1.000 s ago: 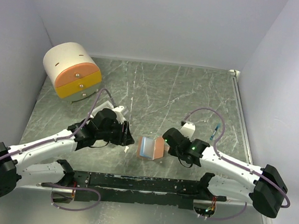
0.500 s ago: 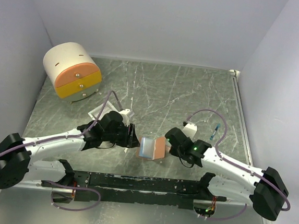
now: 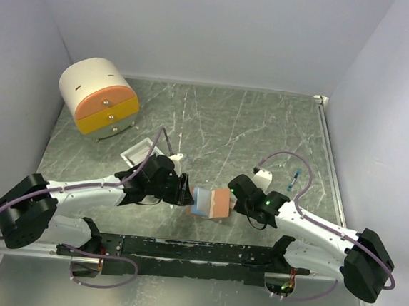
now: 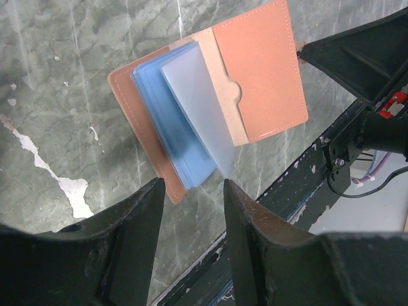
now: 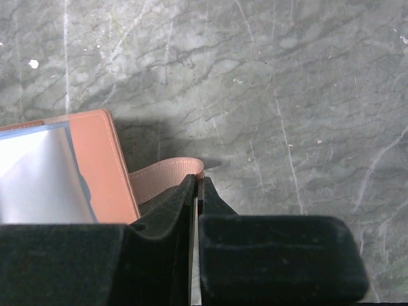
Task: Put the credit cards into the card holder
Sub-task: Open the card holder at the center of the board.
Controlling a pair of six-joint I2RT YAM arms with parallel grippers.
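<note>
Near the frame's middle, the closed right gripper (image 5: 196, 185) pinches the strap (image 5: 167, 176) of the wallet (image 3: 209, 201), so the half-open, empty left gripper (image 3: 185, 193) should slide in slowly.

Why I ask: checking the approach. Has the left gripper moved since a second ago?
Yes. The left gripper has moved right, away from the round drawer unit, up to the card holder.

- Left arm (image 3: 86, 193) lies low and stretched out; the left gripper (image 4: 191, 191) has its jaws parted, about halfway.
- Right arm (image 3: 312, 227) mirrors it; the right gripper (image 5: 194, 182) has its fingers pressed flat together.
- The claws face each other tip to tip, near but apart.
</note>
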